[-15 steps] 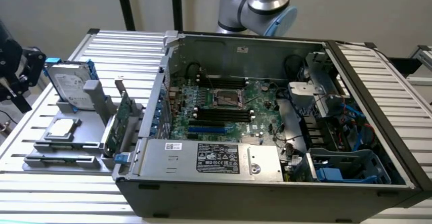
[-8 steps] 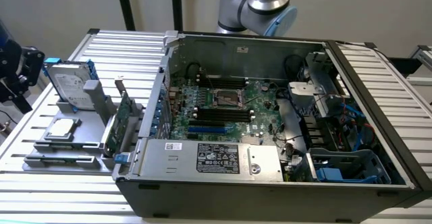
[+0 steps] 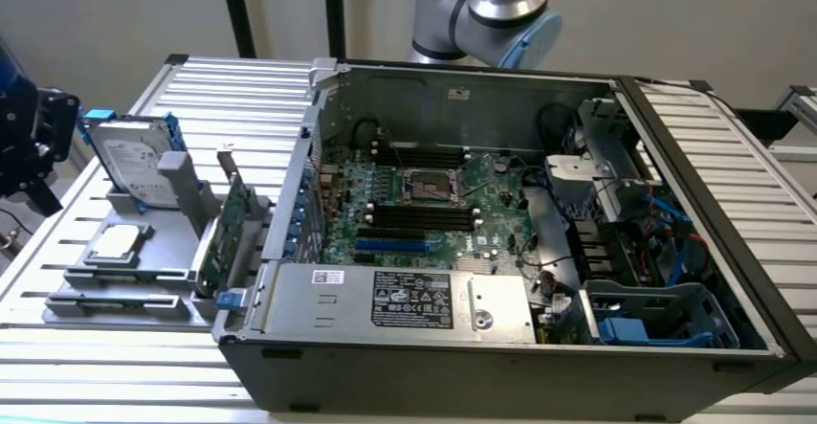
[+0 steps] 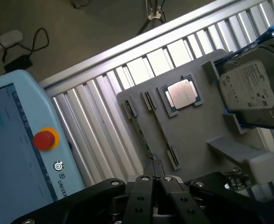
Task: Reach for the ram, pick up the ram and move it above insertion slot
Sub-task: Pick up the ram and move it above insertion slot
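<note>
Pinched narrow and empty near the long thin green ram stick (image 4: 140,135), which stands edgewise in the grey tray (image 4: 197,135), the claw (image 4: 153,179) risks striking the stick's edge if lowered unopened.

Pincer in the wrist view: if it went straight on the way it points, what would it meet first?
Most likely the ram, lying in a slot of the grey holder. Its near end sits just ahead of the pincer. Nothing shows between them, though depth is hard to judge.
</note>
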`<state>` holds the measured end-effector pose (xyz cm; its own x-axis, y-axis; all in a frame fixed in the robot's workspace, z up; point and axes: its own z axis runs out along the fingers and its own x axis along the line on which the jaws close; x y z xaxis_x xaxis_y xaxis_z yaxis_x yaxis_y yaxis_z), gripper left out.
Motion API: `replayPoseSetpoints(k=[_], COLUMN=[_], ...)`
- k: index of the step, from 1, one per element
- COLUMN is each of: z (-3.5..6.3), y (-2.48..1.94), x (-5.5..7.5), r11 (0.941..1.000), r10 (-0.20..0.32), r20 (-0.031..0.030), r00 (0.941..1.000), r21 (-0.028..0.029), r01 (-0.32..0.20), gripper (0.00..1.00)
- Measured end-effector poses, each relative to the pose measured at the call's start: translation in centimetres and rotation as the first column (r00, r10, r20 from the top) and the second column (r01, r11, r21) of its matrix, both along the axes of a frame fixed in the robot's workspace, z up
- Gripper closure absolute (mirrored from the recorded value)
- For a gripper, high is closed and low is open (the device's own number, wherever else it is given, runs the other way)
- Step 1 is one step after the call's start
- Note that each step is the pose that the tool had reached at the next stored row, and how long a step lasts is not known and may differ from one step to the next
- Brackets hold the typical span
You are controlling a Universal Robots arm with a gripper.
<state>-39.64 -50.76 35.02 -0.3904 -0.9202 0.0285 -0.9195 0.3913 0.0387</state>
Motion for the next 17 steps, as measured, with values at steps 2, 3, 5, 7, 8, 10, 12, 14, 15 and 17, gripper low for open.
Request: replayPoseSetpoints(k=[2,3,5,7,8,10,12,14,15,17], z=[-0.04,-0.07,-0.16,-0.20,-0.21,-0.23,-0.27,-0.32,-0.37,-0.45], y=[0.00,0.00,0.00,0.01,0.01,0.01,0.01,0.01,0.01,0.02], x=[0.00,0.00,0.00,0.00,0.00,0.00,0.00,0.00,0.00,0.00], r11=[0.9994,0.9985,0.9958,0.9921,0.9902,0.9859,0.9792,0.9714,0.9672,0.9582], r10=[0.036,0.054,0.091,0.126,0.140,0.167,0.203,0.238,0.254,0.286], r20=[0.0000,-0.0002,-0.0001,-0.0002,-0.0002,0.0000,0.0002,0.0012,0.0021,0.0037], r00=[0.9994,0.9985,0.9958,0.9921,0.9902,0.9859,0.9792,0.9714,0.9672,0.9582], r21=[0.0000,-0.0001,-0.0001,0.0000,-0.0001,0.0002,0.0005,0.0008,0.0007,0.0003], r01=[-0.036,-0.054,-0.091,-0.126,-0.140,-0.167,-0.203,-0.238,-0.254,-0.286], gripper=[0.90,0.90,0.90,0.90,0.90,0.90,0.90,0.90,0.90,0.90])
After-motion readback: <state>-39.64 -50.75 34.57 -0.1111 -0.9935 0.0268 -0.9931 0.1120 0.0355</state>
